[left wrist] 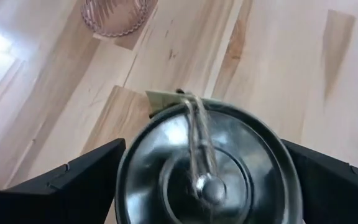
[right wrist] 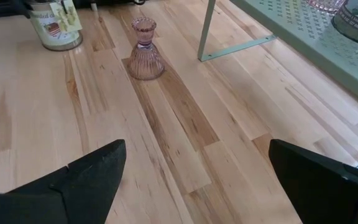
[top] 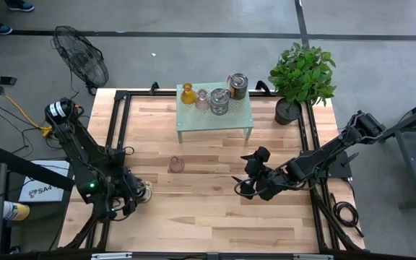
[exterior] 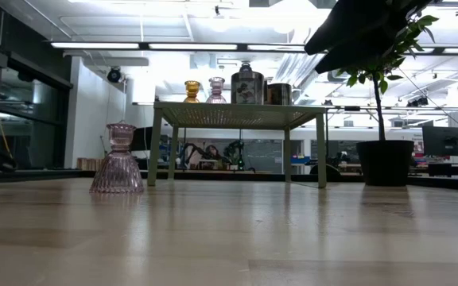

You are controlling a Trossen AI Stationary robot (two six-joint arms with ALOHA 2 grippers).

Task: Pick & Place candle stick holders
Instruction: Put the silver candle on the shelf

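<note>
1. Silvery metal holder (left wrist: 207,168) sits between the spread fingers of the left gripper (top: 137,193), at the table's seven o'clock; contents unclear.
2. Pink glass holder (top: 176,165) stands alone near centre.
3. Green stand (top: 240,115) at twelve o'clock carries four holders: amber (top: 187,94), pink (top: 202,99), two metal (top: 220,102).
4. Right gripper (top: 245,175) hovers at four o'clock, fingers spread, empty.

A lab or workshop: long fluorescent ceiling lights (exterior: 141,45), a grey concrete floor (top: 193,58), a black standing fan (top: 81,56), and a framed pale wooden worktop (top: 215,209).
</note>
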